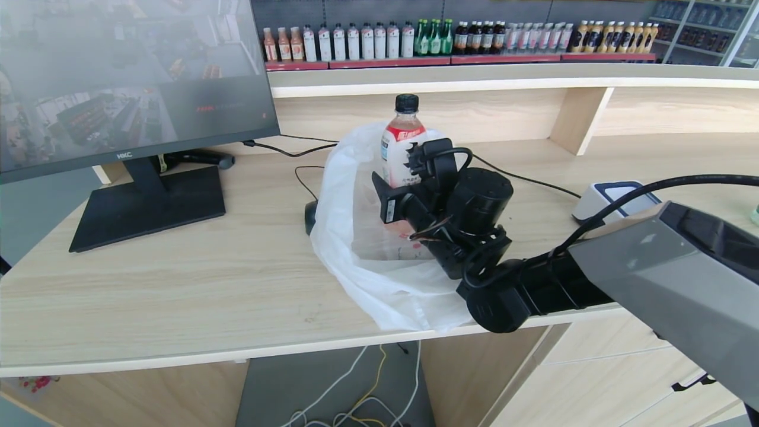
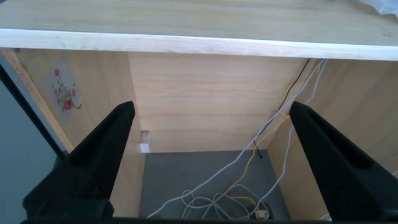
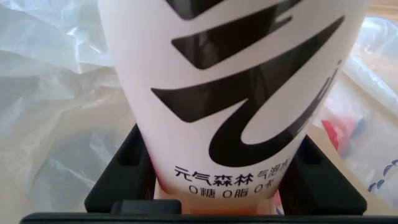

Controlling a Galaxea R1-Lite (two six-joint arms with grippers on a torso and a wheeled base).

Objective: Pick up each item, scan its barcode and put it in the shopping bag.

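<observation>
Bottle (image 1: 403, 142) upright in the right tool (image 1: 398, 204), inside the shopping bag (image 1: 367, 273) by the desk (image 1: 178, 284) front edge, seemingly for release. Left tool (image 2: 211, 118) gapes empty below that edge, idle. Fingers (image 3: 124, 168) clamp the bottle's lower body.

Head camera looks down over counter (image 1: 178, 284); right wrist hugs the shared bottle (image 3: 230, 93); left wrist faces beneath counter

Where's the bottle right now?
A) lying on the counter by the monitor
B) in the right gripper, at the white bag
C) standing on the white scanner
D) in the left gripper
B: the right gripper is clamped on the lower part of the upright bottle, which stands at the open mouth of the white bag.
</observation>
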